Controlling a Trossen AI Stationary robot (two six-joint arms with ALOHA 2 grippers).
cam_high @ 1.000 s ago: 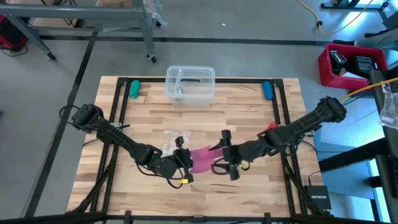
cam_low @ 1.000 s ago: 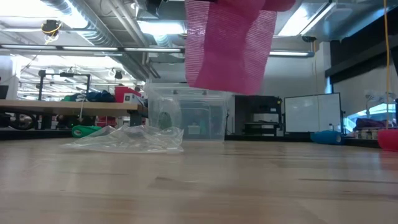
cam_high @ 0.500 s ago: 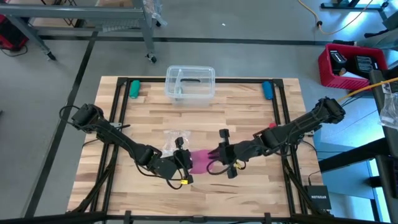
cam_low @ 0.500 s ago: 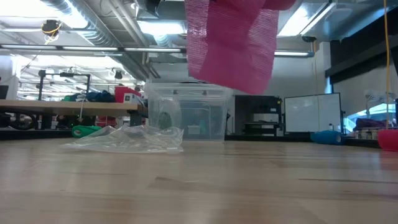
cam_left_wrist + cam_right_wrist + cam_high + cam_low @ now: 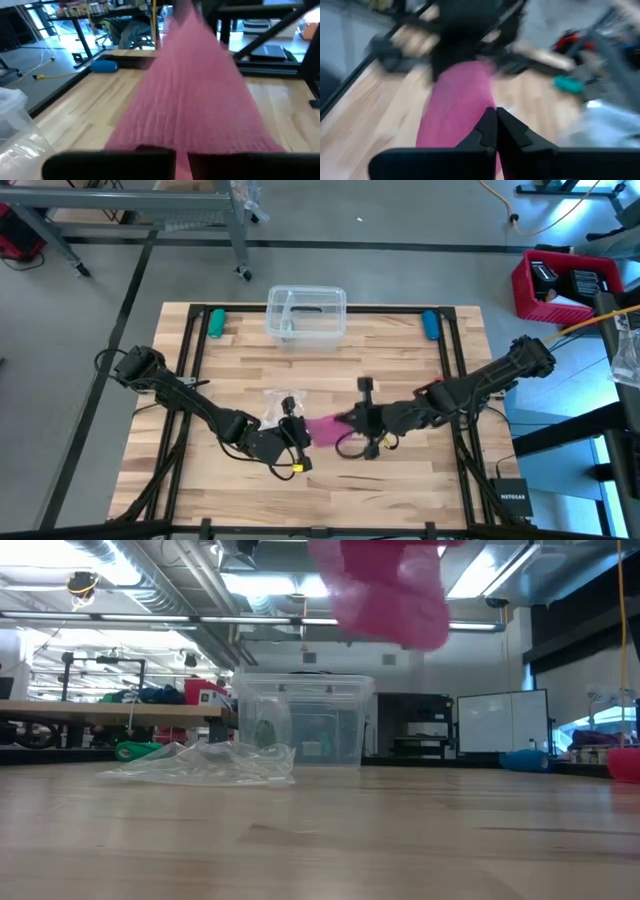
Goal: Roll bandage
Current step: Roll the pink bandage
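The bandage [image 5: 325,427], a pink fabric strip, spans the short gap between my two grippers above the table's middle, toward the near side. In the low view its bunched lower part [image 5: 392,590] hangs high above the wood. My left gripper [image 5: 300,436] is shut on its left end. My right gripper [image 5: 351,423] is shut on its right part. In the left wrist view the strip [image 5: 195,95] runs away from the fingers, widening toward them. My left gripper pinches the bandage's near end [image 5: 192,142] between its two fingers, coming from the table's left and slanting a little down. The strip leads off toward the other gripper, clear of the table. My right gripper pinches the bandage [image 5: 479,111] at its fingertips [image 5: 489,131], coming from the table's right and slanting down. One layer or several, I cannot tell. The fabric runs on toward the left gripper, off the table.
A crumpled clear wrapper [image 5: 278,408] lies just beyond the left gripper. A clear plastic box [image 5: 305,313] stands at the far edge, with a green thing [image 5: 215,322] and a blue thing [image 5: 430,325] near the far corners. A small red thing [image 5: 437,383] lies by the right arm.
My right gripper has shut on the bandage, turned a little and risen slightly. The bandage's hanging part has been drawn up and bunched, well higher above the table than before. My left gripper has kept still.
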